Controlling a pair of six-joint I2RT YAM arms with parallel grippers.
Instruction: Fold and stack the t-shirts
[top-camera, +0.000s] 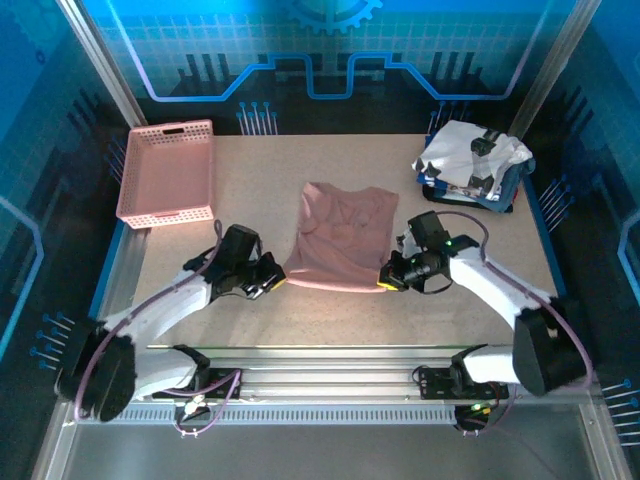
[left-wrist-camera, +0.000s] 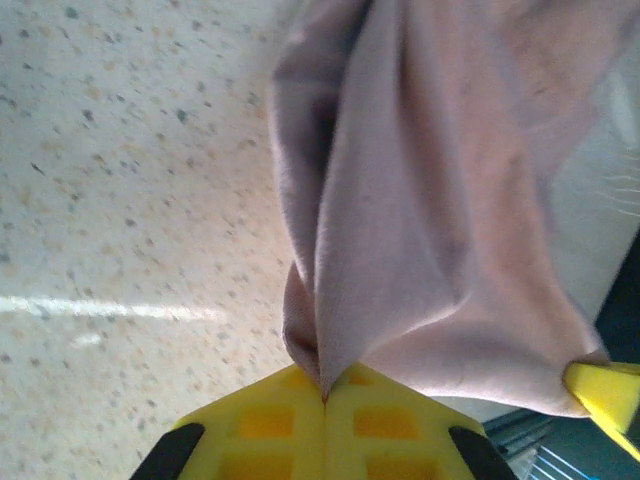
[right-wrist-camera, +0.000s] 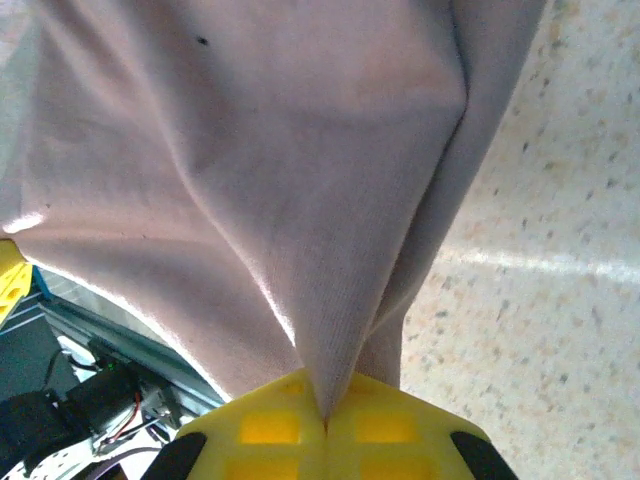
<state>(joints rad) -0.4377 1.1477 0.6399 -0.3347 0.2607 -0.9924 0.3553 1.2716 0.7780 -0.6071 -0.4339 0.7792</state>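
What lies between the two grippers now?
The dusty-pink t-shirt, its near edge stretched from the left gripper to the right gripper, seen in the top view.

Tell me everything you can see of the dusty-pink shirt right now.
The dusty-pink t-shirt is soft, matte knit cloth, plain on the side facing up. It lies spread mid-table, somewhat rumpled. Its near edge runs between the two claws: the left claw is shut on the near left corner and the right claw on the near right one, with cloth bunching into deep folds at each pinch. The far part rests on the speckled tabletop.
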